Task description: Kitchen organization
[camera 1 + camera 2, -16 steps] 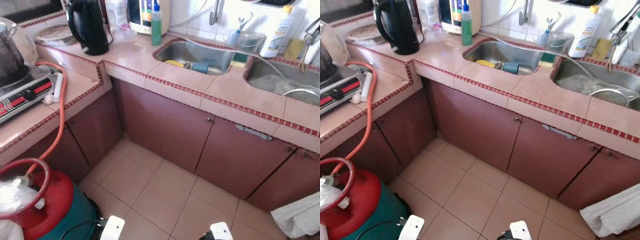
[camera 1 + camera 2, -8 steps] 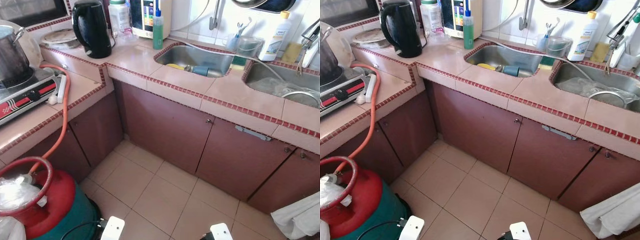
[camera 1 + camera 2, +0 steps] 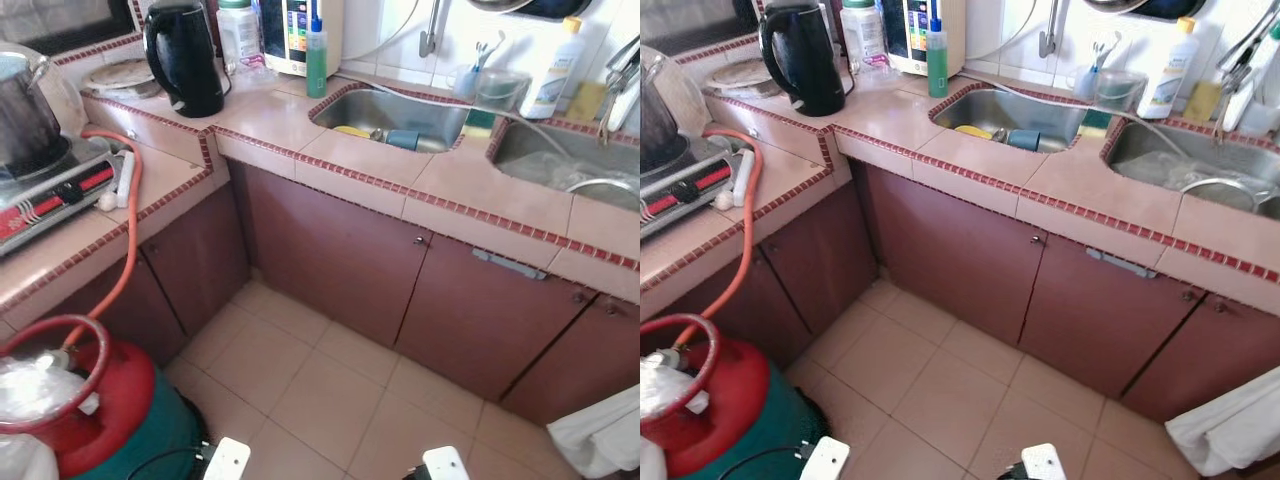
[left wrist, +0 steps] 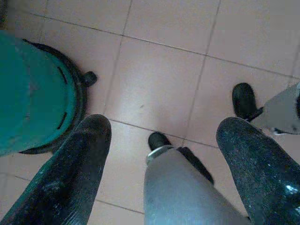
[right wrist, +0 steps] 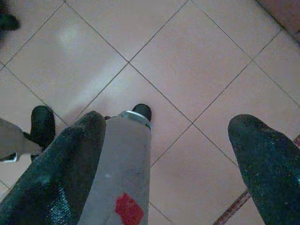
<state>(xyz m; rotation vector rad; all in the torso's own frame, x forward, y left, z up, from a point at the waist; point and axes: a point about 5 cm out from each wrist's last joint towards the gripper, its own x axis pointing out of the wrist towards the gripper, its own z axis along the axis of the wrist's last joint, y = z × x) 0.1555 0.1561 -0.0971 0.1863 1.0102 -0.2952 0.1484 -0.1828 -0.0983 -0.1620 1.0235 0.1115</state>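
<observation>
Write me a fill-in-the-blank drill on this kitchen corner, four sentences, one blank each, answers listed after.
1. The kettle on the counter is ____ in colour.
2. The orange hose runs from the stove down to the red gas ____.
3. The teal cup lies inside the left ____.
4. Both the left end effector and the right end effector hang over the tiled ____.

Answers: black; cylinder; sink; floor

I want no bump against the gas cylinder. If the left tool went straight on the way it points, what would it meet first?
Probably the robot's own grey leg between the open fingers, then the floor tiles. The green cylinder base lies off to one side; depth is unclear.
</observation>
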